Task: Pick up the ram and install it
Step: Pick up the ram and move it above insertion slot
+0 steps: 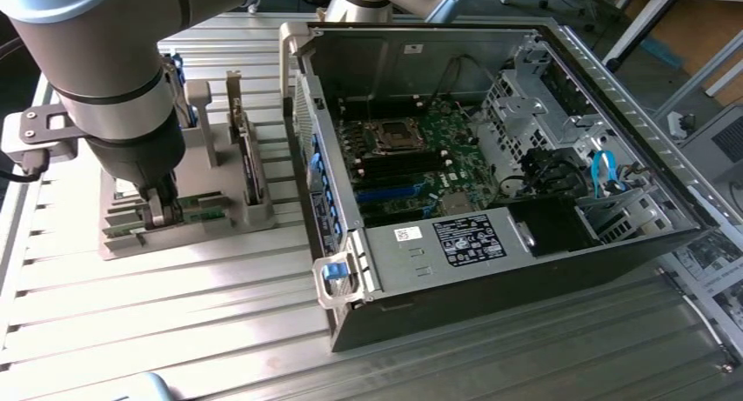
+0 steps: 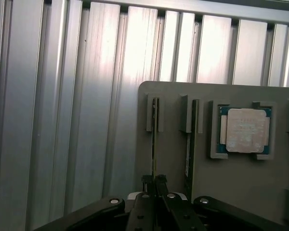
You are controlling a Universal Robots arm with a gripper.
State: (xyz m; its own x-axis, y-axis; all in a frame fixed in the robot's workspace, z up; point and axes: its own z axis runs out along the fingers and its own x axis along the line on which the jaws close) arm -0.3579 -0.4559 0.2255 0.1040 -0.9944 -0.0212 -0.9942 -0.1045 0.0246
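Where the ram [image 2: 154, 139] stands edgewise in the gray holder [image 2: 231, 183], the hand [image 2: 154, 185] pinches its edge.

Upright ram [image 2: 154, 139] in holder [image 2: 231, 190] slot

You see gripper [image 1: 163, 211] down at gray holder [image 1: 117, 244], pinched on ram [image 1: 207, 215]; computer case [image 1: 465, 270] lies open toward exterior view's right.

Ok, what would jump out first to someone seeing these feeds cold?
The open computer case dominates the exterior view's right, its motherboard exposed. On that view's left the pincer is closed on the ram standing edge-on in a grey holder, with a silver CPU chip seated in the same holder.
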